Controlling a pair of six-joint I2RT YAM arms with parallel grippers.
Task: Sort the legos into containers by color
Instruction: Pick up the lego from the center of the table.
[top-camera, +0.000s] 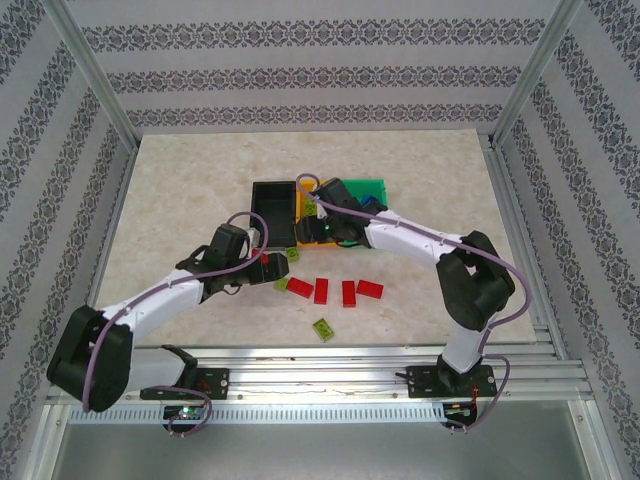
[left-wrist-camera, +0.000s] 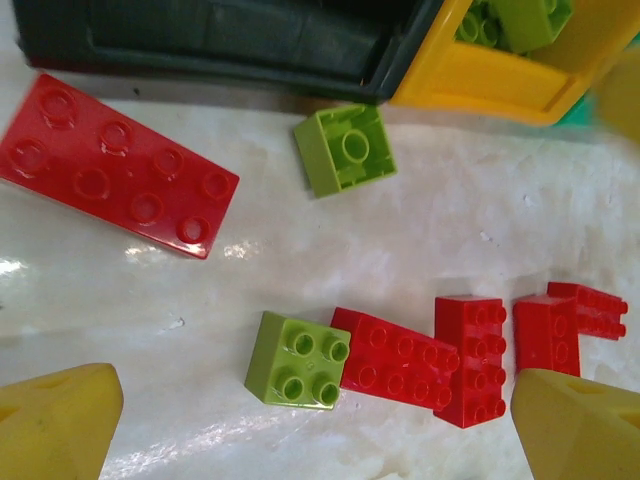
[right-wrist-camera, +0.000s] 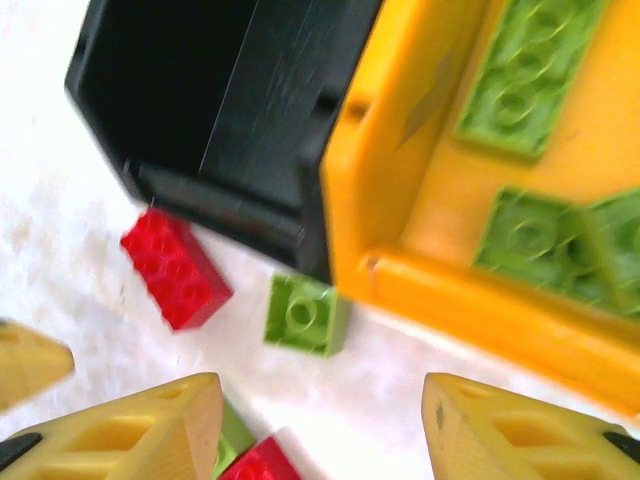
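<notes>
Where room lies: table (left-wrist-camera: 180, 300) between the spread jaws of my left gripper (left-wrist-camera: 315, 440).
Right gripper (right-wrist-camera: 320, 430): parted, empty; orange bin (right-wrist-camera: 480, 310) rim ahead.
Top view adds: green bin (top-camera: 368, 188).

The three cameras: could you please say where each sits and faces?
Top external: above, behind both arms, looking down at them and the table.
Left wrist: facing down at loose legos; left gripper open at bottom.
Right wrist: facing down at the black bin and orange bin; right gripper below.
Shared: both wrist views show the upturned lime lego.
</notes>
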